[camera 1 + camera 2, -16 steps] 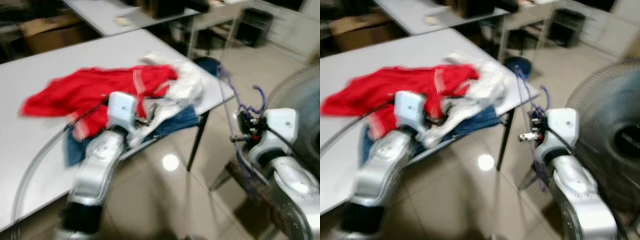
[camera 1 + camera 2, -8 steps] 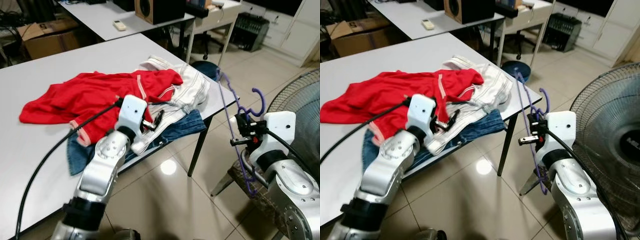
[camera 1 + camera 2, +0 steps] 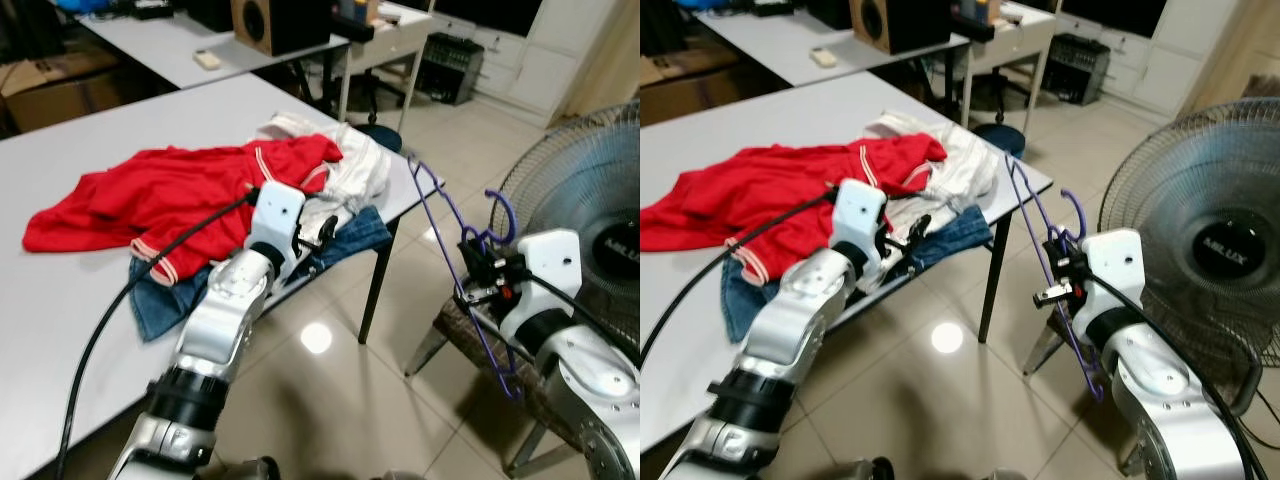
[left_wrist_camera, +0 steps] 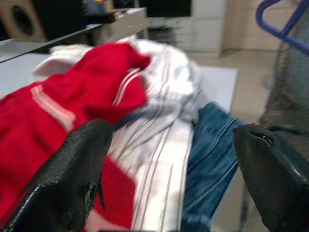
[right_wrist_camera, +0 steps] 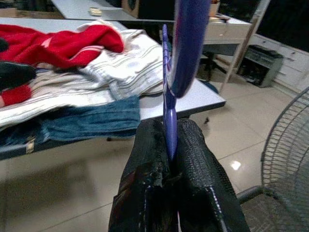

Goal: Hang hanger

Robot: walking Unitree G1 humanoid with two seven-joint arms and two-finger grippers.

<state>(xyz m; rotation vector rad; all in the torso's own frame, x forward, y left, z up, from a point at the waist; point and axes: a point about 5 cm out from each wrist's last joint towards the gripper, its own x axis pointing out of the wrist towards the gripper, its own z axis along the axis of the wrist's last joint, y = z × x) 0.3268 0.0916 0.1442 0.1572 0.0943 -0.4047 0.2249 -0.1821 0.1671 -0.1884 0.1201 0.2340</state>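
Pinching the purple hanger (image 5: 170, 96) between my right gripper's (image 3: 476, 272) pressed-together fingers (image 5: 145, 164), I am holding it off the table's (image 3: 60, 290) corner, in front of the fan (image 3: 1200, 230). Its hook is rising above my fingers and its frame is dropping below them. My left gripper (image 4: 169, 159) is hovering with fingers (image 4: 77, 164) spread wide, just over the clothes: red shirt (image 3: 150, 195), white striped garment (image 4: 159, 145) and jeans (image 4: 212, 159) between and beyond my fingertips.
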